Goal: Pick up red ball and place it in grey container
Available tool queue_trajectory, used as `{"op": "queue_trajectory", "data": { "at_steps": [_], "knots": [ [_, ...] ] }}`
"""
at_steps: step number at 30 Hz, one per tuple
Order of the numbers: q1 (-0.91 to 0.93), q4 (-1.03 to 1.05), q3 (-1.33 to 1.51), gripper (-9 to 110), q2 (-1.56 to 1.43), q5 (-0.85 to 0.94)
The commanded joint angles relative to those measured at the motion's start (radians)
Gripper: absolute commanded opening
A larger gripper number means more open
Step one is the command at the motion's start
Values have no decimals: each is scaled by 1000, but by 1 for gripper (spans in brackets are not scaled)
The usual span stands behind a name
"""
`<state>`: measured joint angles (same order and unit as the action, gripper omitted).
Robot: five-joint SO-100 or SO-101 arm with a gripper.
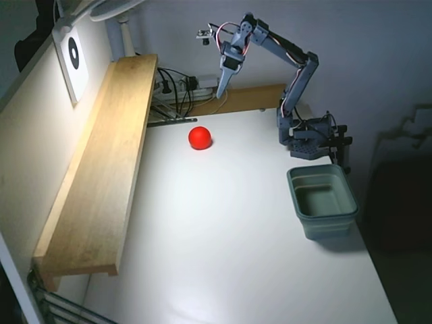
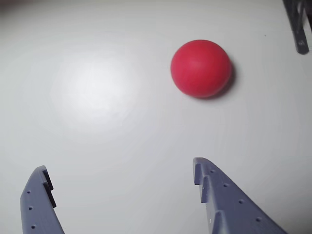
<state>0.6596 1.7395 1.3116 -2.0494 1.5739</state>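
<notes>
The red ball [image 1: 200, 138] lies on the white table, towards the back and left of centre in the fixed view. My gripper [image 1: 221, 93] hangs in the air behind and a little to the right of it, pointing down. In the wrist view the ball [image 2: 201, 68] sits above the right finger, and my gripper [image 2: 119, 168] is open and empty with its jaws wide apart. The grey container [image 1: 322, 200], an empty grey-green tub, stands at the table's right edge in front of the arm's base.
A long wooden shelf [image 1: 101, 169] runs along the table's left side. Cables and a power strip [image 1: 177, 88] lie at the back left. The arm's base [image 1: 307, 138] is clamped at the back right. The table's right edge runs just past the tub.
</notes>
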Motion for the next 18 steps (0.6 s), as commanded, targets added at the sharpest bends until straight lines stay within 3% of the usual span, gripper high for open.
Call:
{"op": "queue_trajectory", "data": {
  "at_steps": [1, 18],
  "knots": [
    [81, 6, 11, 38, -32, -3],
    [131, 6, 11, 38, -32, -3]
  ]
}}
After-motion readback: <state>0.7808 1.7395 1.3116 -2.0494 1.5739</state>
